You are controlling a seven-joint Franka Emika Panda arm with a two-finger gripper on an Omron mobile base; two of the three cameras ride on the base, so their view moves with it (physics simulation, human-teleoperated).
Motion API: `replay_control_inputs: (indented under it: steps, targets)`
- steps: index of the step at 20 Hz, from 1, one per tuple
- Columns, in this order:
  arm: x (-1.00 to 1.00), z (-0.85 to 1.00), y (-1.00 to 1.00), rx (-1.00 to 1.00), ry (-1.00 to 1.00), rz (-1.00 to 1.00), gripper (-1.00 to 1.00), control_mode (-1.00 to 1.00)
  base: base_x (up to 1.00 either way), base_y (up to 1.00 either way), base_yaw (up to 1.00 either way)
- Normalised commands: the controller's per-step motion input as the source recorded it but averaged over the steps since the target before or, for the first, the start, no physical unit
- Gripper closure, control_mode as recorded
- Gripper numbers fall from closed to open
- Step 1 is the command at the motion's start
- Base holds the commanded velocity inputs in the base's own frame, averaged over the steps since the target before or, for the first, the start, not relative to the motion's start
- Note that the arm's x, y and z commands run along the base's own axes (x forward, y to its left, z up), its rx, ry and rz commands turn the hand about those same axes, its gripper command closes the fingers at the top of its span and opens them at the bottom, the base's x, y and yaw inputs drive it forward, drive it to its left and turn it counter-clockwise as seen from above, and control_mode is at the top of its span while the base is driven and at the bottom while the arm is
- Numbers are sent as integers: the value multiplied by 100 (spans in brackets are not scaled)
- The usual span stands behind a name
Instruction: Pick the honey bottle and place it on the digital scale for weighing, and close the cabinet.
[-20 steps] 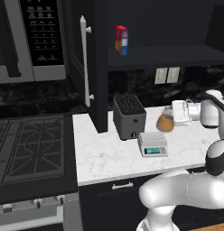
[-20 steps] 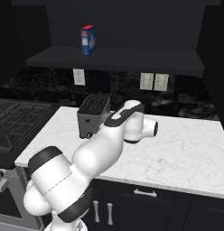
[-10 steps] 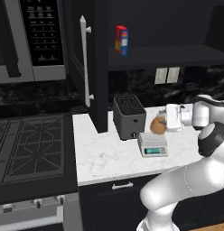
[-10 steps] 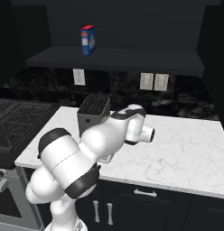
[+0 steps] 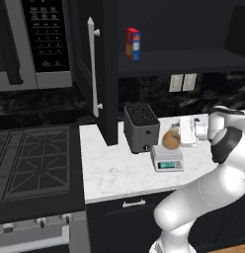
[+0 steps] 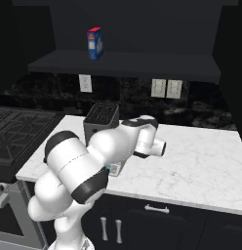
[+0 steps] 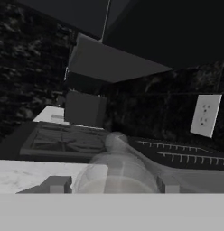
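Gripping the honey bottle (image 5: 171, 140) between its fingers, the gripper (image 5: 183, 137) holds the amber bottle roughly upright, cap up, directly over the digital scale (image 5: 167, 159) on the white marble counter (image 5: 114, 173). The jaws are clamped on the bottle's sides. Whether the bottle's underside touches the scale's platform or hangs just above it cannot be told.

Against the picture of a second ago, the bottle and gripper have travelled left and down in the left base view: then the bottle hung to the right of the scale and higher, beside the arm's wrist; now it sits over the platform, just right of the dark toaster (image 5: 141, 127). The arm's elbow has folded in closer to the counter edge as well.

In the hand view the bottle (image 7: 117, 173) shows as a pale blurred shape between the fingertips (image 7: 57, 184), with the toaster (image 7: 84, 108) beyond.

The cabinet door (image 5: 88, 69) with its silver bar handle stands swung open, as before, and the red, blue and yellow box (image 5: 133, 43) rests on the shelf inside, unmoved.
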Motion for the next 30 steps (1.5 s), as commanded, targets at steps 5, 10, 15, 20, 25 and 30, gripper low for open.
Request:
replay_control_inputs:
  steps: [5, 10, 15, 20, 25, 30]
  targets:
    - [0, -11, 24, 0, 0, 0, 100, -100, 0, 0, 0]
    - [0, -27, 23, 0, 0, -2, 100, -100, 0, 0, 0]
    - [-1, -39, 18, 0, 4, -2, 100, -100, 0, 0, 0]
    - [-25, 0, 21, 0, 10, 0, 100, -100, 0, 0, 0]
    - [-7, 0, 20, 0, 4, 0, 100, -100, 0, 0, 0]
    - [-25, -2, 6, 0, 7, 0, 100, -100, 0, 0, 0]
